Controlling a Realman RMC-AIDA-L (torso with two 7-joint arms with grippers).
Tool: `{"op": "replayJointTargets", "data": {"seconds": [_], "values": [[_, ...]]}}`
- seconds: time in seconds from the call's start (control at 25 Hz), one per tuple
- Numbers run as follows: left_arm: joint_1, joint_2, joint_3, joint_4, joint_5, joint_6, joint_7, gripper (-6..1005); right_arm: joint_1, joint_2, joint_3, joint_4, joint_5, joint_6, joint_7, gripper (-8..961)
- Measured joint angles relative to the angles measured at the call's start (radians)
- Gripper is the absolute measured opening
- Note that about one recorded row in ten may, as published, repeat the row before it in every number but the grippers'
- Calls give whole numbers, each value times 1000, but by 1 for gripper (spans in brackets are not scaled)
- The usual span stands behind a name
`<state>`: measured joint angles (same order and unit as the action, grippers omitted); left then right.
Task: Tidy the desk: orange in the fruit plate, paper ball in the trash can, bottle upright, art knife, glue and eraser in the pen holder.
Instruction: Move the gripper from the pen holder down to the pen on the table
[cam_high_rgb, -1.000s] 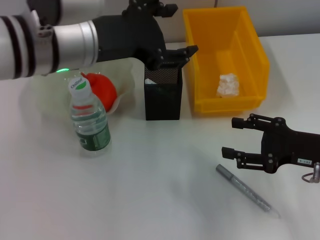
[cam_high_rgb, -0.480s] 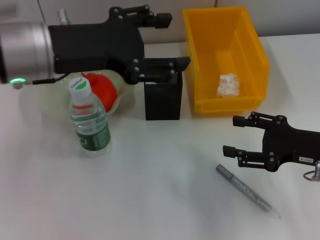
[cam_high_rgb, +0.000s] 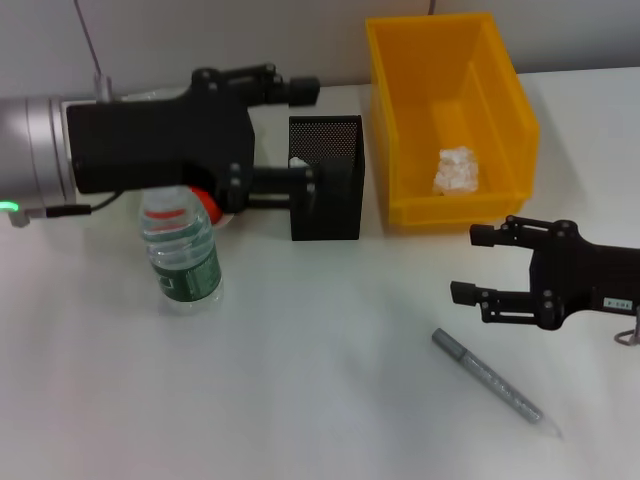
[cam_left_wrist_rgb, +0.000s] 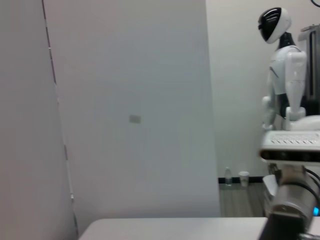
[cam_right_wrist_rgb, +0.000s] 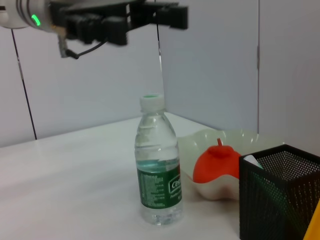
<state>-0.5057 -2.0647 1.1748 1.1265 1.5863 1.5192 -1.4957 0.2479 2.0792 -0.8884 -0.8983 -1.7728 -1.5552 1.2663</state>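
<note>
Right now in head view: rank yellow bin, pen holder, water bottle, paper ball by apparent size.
1. yellow bin
2. pen holder and water bottle: too close to rank, and the bottle is partly hidden
3. paper ball

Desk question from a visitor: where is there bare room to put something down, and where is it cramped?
Bare tabletop lies in front of the bottle and pen holder, across to the art knife. The far side is crowded: fruit plate with the orange, pen holder and yellow bin stand close together, the left gripper above them. The right gripper, open, hovers by the knife.
</note>
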Motion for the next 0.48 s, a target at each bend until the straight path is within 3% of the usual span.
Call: {"op": "replayJointTargets", "data": {"seconds": [0.48], "values": [[8, -2, 60, -19, 83, 95, 30, 813, 12, 1, 1, -148, -98, -2, 235, 759]]}}
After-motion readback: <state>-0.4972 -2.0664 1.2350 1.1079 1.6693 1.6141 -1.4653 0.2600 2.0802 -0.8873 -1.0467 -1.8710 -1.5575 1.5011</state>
